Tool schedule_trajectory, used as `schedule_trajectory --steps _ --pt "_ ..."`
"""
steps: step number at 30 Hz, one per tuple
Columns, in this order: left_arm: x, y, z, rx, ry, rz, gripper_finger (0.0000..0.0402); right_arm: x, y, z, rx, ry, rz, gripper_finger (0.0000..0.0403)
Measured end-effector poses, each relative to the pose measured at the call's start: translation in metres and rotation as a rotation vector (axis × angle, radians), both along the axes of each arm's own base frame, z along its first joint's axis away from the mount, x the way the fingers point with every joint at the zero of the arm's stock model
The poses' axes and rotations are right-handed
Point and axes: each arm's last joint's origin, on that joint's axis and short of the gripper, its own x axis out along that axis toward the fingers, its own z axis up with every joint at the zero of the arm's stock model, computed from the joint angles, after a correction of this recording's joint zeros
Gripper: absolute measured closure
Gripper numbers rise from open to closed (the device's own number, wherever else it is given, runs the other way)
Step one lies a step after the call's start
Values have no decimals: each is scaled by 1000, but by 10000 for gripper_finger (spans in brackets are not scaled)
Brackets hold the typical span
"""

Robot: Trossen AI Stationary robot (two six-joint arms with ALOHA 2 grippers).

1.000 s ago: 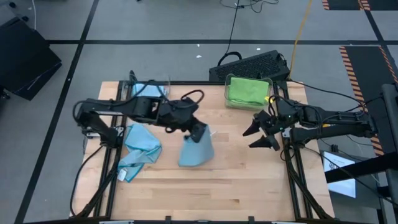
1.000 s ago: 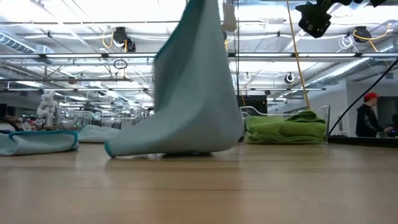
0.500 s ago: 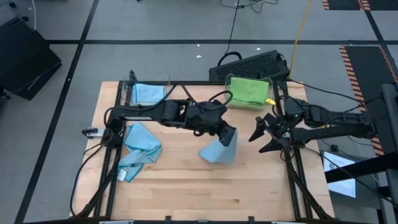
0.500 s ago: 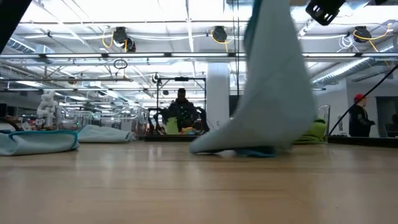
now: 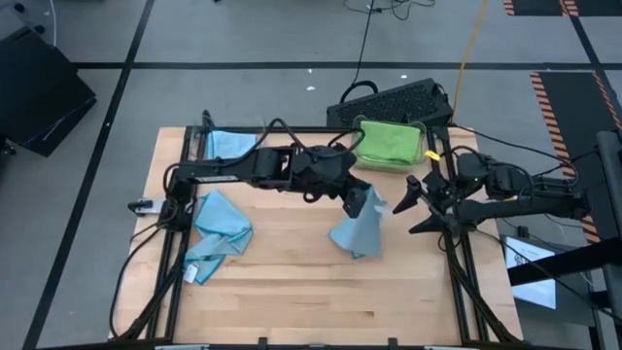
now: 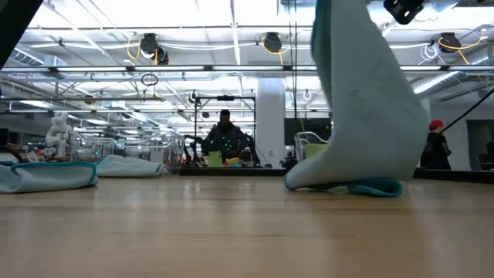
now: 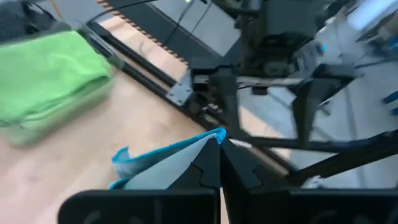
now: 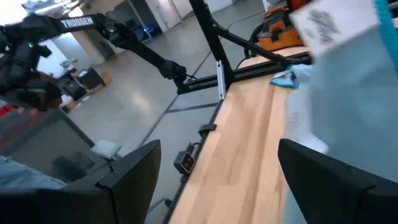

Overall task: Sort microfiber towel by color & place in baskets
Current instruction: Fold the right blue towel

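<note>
A light blue microfiber towel (image 5: 358, 231) hangs near the table's right side, and my left gripper (image 5: 363, 200) is shut on its top. My right gripper (image 5: 413, 202) stands open just to the right of it, touching nothing. In the right wrist view the hanging towel (image 8: 348, 87) and its white tag (image 8: 333, 22) fill the space ahead of the open fingers (image 8: 130, 180). A clear basket (image 5: 420, 146) at the far right holds a green towel (image 5: 387, 142). A second basket (image 5: 209, 146) at the far left holds a blue towel. My left gripper pinches an upper corner of the towel (image 7: 211, 135) between its two shut fingers. The fingers come slanting down from the table's left. The towel hangs below them in a loose cone (image 6: 363, 108), and its lower end (image 6: 347, 185) rests on the table.
Another blue towel (image 5: 220, 226) lies crumpled on the table's left part, with a trailing end (image 5: 194, 267) toward the near edge. A black case with a handle sits behind the green basket. People show in the room beyond the table.
My left gripper has swung toward the table's right edge, carrying the blue towel. The towel's lower end has dragged along the table from the middle to near my right gripper. My right gripper has drawn back a little toward the right edge and stayed open.
</note>
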Motion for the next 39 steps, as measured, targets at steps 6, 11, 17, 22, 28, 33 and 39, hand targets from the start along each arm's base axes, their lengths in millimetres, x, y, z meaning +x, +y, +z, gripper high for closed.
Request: schedule_trajectory --steps 6,11,17,22,28,33,39 --pt "-3 1 -3 112 53 -29 401 1 0 0 -86 -46 16 89" --pt "-9 4 4 181 54 24 401 1 -2 -1 -156 -73 -26 89" --pt "-20 10 13 254 68 -1 399 5 -8 -2 -212 -47 -252 89" --pt "-31 9 20 298 91 -143 400 14 -14 -5 -234 1 -451 89" --pt "-45 -3 6 307 275 -266 400 39 -24 -25 -313 131 -561 89" --pt "-55 -28 0 394 370 -403 399 63 -29 -66 -333 201 -449 89" --pt "-71 -56 -9 380 498 -539 397 84 -36 -109 -250 199 -319 89"
